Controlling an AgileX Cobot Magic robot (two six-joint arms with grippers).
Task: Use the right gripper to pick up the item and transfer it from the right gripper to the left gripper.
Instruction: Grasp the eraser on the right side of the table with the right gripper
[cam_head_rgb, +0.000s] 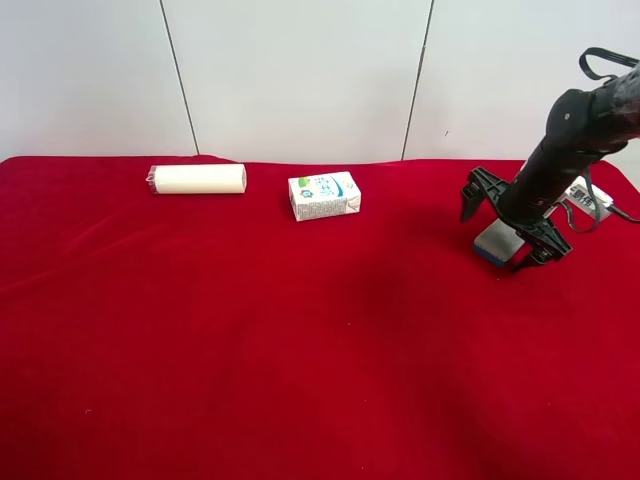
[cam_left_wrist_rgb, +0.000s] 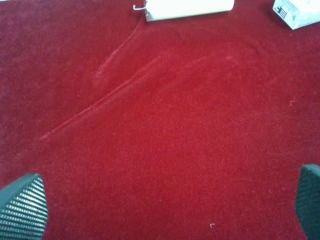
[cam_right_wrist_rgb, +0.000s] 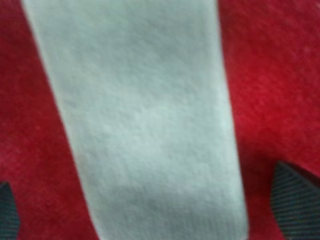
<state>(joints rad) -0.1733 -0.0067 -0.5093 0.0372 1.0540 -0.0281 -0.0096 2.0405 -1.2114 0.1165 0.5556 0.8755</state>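
Grey felt pad (cam_head_rgb: 490, 240) lying flat between the spread fingers of the right gripper (cam_head_rgb: 492, 243).
The pad, pale grey felt over a blue base, is resting flat on the red cloth (cam_head_rgb: 300, 350). The right gripper is straddling it with its jaws standing wide, one ribbed fingertip on either side and cloth showing between. The left gripper (cam_left_wrist_rgb: 165, 205) is hovering well apart over the cloth, jaws equally wide.

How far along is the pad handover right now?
Done: the right pincer straddles the grey pad, jaws open. In hand: the grasp, not yet closed; the pad lies on the red cloth. Left: lift it and pass it to the left pincer, which hangs open over cloth.
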